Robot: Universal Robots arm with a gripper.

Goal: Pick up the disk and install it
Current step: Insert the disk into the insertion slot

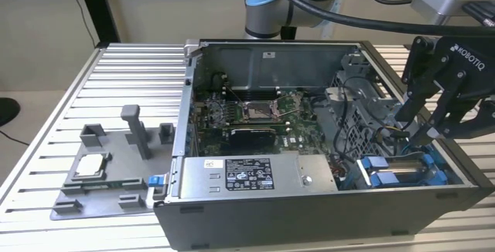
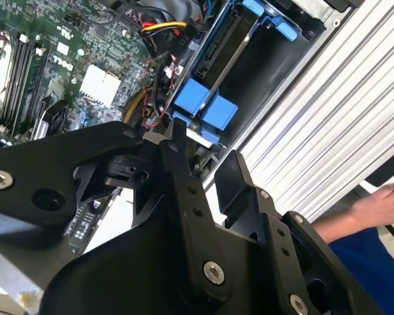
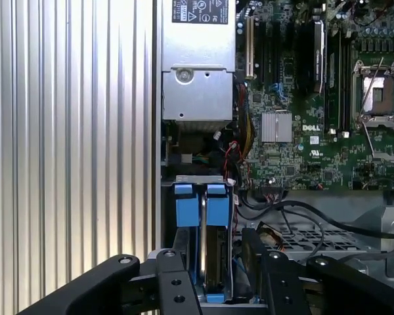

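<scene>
The disk (image 1: pixel 398 178) sits in the drive bay at the corner of the open computer case (image 1: pixel 309 217) on the exterior view's right, its blue frame tabs (image 1: pixel 377 169) sticking up. In the first wrist view the disk (image 3: pixel 213 262) stands edge-on in the bay under two blue tabs (image 3: pixel 200 203). The second wrist view also shows the disk (image 2: pixel 220 62) behind its blue tabs (image 2: pixel 203 105). My gripper (image 1: pixel 421 123) hangs just above the bay, open, with nothing between its black fingers (image 3: pixel 174 279). The gripper (image 2: pixel 207 147) does not touch the disk.
Beside the bay lie a long grey power supply (image 1: pixel 255 174) and the motherboard (image 1: pixel 259 110), with loose cables (image 3: pixel 276 203). A grey fixture plate (image 1: pixel 116 197) holding a small silver chip (image 1: pixel 89 165) lies on the slatted table at the exterior view's left. A person's hand (image 2: pixel 381 200) is near the case.
</scene>
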